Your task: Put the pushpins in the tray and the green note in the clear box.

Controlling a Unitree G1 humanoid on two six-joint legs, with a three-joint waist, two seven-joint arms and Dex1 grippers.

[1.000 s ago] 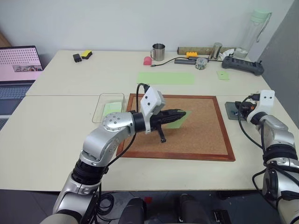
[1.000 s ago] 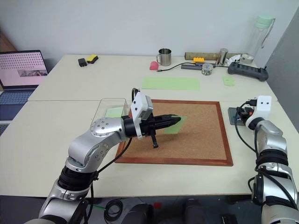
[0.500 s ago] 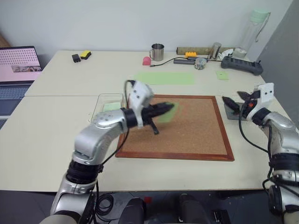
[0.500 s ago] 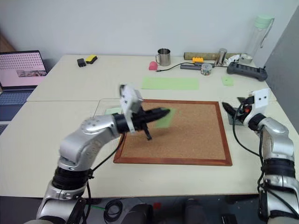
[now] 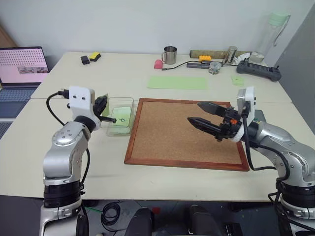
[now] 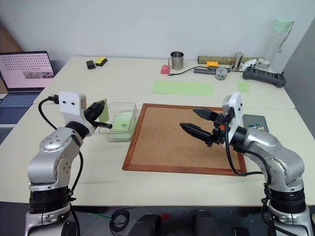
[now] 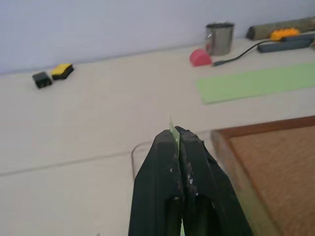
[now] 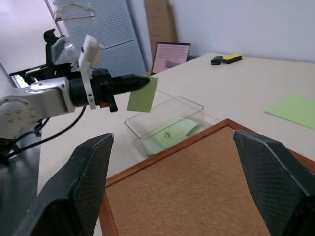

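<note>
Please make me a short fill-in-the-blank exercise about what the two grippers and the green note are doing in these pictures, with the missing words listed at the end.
1. The left gripper is shut on the green ____.
2. The right gripper hangs open over the ____ board.
3. A pen-marked green note already lies inside the clear ____.
4. The green note in the left gripper is held beside the clear box, not yet ____ it.

Missing words: note; cork; box; inside
</note>
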